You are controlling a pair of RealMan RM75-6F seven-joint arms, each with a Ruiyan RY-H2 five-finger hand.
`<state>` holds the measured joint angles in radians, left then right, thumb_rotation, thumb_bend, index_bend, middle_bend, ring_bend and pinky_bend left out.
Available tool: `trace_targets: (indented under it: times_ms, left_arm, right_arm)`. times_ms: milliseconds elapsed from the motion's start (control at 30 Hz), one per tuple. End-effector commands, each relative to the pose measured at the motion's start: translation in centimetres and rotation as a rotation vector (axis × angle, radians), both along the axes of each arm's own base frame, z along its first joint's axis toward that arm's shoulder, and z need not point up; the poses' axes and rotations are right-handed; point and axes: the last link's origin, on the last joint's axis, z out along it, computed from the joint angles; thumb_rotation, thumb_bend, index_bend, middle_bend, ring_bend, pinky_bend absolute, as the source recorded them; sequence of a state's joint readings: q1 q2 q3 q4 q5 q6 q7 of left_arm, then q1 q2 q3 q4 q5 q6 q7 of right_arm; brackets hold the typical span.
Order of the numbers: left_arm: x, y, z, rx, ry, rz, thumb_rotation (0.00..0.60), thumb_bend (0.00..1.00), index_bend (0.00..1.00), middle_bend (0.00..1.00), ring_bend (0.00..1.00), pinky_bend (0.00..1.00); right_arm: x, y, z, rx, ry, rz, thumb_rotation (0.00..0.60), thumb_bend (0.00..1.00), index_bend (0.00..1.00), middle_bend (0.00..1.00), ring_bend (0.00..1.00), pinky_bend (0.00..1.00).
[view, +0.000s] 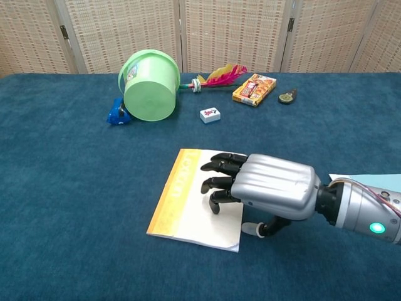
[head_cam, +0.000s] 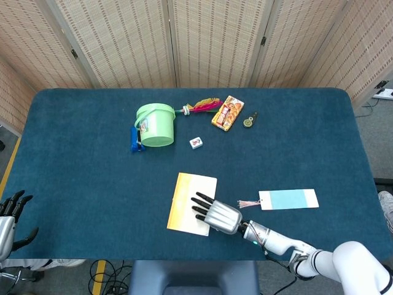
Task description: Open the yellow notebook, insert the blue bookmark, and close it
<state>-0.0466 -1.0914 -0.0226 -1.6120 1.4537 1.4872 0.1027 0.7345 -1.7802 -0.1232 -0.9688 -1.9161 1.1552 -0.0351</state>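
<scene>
right hand (view: pixel 266 190) palm down, fingers (view: pixel 220 183) bent, tips down on yellow notebook (view: pixel 185 194), pressing cover, gripping nothing. notebook closed, lying askew on tabletop (head_cam: pixel 80 166) under hand's fingertips. blue bookmark (head_cam: pixel 288 199) flat on tabletop just beyond hand's wrist side, apart from notebook. left hand (head_cam: pixel 9 212) at tabletop's near left edge, fingers apart, empty. far from right hand: green bucket (view: pixel 150 86) on side, snack box (view: pixel 254 89), small tile (view: pixel 210 115).
</scene>
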Motion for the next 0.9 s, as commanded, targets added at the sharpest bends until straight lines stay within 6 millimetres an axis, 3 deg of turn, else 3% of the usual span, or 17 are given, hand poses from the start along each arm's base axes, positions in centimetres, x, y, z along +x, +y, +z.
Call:
trace_targets:
  times_ms: [33, 600, 900]
  left_arm:
    - [0.0, 0.0, 0.0, 0.0, 0.0, 0.0, 0.6, 0.29, 0.19, 0.11, 0.17, 0.23]
    - [-0.1, 0.0, 0.2, 0.004, -0.005, 0.006, 0.6, 0.29, 0.19, 0.11, 0.17, 0.23]
    - [-0.1, -0.1, 0.3, 0.006, -0.011, 0.004, 0.6, 0.29, 0.19, 0.11, 0.17, 0.23]
  right_arm:
    - [0.1, 0.0, -0.2, 0.002, -0.003, 0.004, 0.6, 0.28, 0.39, 0.21, 0.01, 0.03]
    - [1.7, -1.0, -0.7, -0.012, -0.05, 0.012, 0.6, 0.3, 0.4, 0.23, 0.03, 0.03]
    - [2.4, -1.4, -1.1, -0.014, -0.068, 0.032, 0.6, 0.36, 0.45, 0.26, 0.06, 0.03]
